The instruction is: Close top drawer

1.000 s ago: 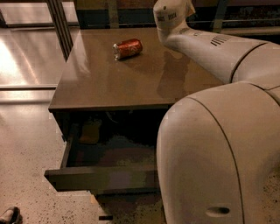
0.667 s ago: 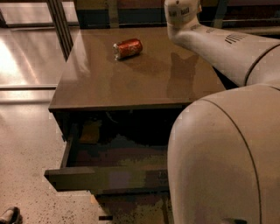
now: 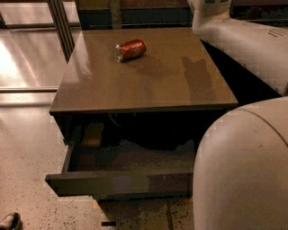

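Up top, your hand lay out of view past the white arm (image 3: 243, 40), so its state couldn't be told. Your top drawer (image 3: 119, 183) stood pulled out beneath the brown surface (image 3: 148, 85), its dark flat front handleless. A red can (image 3: 131, 49) lay on top; speckled floor (image 3: 27, 148) around.

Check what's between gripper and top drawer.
Camera view: only bare cabinet top between the gripper, at the upper edge, and the open top drawer; the can lies off to the left.

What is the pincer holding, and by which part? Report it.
Cannot be told: the pincer is mostly cut off at the top edge, far from the open top drawer.
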{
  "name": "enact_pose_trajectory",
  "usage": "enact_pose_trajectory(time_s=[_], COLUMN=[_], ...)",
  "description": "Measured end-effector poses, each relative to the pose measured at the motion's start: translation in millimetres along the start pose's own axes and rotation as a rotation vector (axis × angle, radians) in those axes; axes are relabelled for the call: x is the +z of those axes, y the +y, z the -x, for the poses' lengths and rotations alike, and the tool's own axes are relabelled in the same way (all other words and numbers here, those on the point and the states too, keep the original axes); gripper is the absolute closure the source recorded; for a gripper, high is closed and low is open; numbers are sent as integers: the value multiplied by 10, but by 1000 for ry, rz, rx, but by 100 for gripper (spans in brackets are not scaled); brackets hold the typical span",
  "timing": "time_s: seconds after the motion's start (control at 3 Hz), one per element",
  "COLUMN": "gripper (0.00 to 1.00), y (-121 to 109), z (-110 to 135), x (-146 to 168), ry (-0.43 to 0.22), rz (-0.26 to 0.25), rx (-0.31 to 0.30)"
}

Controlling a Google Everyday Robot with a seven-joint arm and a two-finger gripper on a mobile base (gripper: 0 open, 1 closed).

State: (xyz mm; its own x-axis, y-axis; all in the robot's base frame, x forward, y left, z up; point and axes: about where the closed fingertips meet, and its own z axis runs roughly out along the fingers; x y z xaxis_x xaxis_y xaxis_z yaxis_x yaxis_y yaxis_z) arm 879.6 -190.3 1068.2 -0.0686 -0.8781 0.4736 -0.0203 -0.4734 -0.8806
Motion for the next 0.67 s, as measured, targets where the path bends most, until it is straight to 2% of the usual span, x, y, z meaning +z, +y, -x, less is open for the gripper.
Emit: enact_pose_trajectory(time_s=[0.67], gripper=[0], y=[197], z=[306], x=[-144], ry=[-192], rz=[11], rx=[78])
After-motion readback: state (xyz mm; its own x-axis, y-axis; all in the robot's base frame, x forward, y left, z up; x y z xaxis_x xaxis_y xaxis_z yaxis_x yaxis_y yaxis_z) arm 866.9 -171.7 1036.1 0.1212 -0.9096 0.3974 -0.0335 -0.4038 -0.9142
